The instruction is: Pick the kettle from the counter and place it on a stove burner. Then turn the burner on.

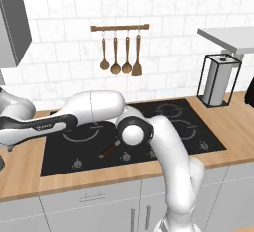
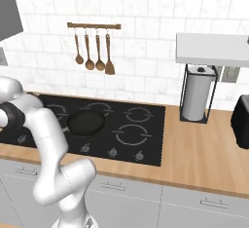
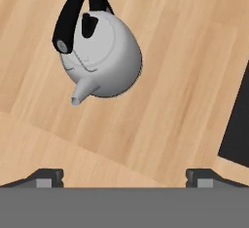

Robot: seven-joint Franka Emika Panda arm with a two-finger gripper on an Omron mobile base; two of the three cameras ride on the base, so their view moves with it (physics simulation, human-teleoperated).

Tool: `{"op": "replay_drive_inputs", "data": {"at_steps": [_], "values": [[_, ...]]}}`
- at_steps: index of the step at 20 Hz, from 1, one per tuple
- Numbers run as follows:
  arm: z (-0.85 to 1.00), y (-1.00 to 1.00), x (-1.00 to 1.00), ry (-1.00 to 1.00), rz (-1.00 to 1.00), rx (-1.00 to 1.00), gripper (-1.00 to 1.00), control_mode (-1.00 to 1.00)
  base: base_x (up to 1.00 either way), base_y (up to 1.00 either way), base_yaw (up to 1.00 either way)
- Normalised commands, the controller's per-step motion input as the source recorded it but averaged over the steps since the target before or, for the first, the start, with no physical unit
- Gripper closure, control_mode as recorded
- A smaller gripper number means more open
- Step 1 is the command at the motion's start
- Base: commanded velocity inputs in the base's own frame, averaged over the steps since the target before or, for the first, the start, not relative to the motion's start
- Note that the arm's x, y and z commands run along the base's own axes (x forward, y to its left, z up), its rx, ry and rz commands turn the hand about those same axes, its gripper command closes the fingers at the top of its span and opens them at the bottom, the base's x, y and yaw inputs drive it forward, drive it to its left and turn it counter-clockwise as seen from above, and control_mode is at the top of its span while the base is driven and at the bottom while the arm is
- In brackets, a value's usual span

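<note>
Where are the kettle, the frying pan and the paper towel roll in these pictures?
kettle (image 3: 104, 59): hand view, on its pale dome.
frying pan (image 2: 85, 123): right base view, on its dark inside.
paper towel roll (image 2: 197, 97): right base view, on the roll's side.

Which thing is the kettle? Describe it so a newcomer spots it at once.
Start at the wooden counter beside the black stove, as the hand view shows it. The kettle sits alone on the bare planks ahead of the open tool. It is a squat silvery-white dome with a black arched handle and a short spout, unlike the black frying pan on the stove.
</note>
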Motion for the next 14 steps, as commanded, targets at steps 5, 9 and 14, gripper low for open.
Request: {"op": "replay_drive_inputs", "data": {"at_steps": [5, 9, 14], "values": [[-0.12, 0.0, 0.17, -0.04, 0.0, 0.0, -1.0, -1.0, 0.0, 0.0, 0.0], [-0.02, 0.09, 0.04, -0.01, 0.0, 0.0, -1.0, -1.0, 0.0, 0.0, 0.0], [-0.07, 0.1, 0.0, 0.0, 0.02, 0.03, -1.0, -1.0, 0.0, 0.0, 0.0]]}}
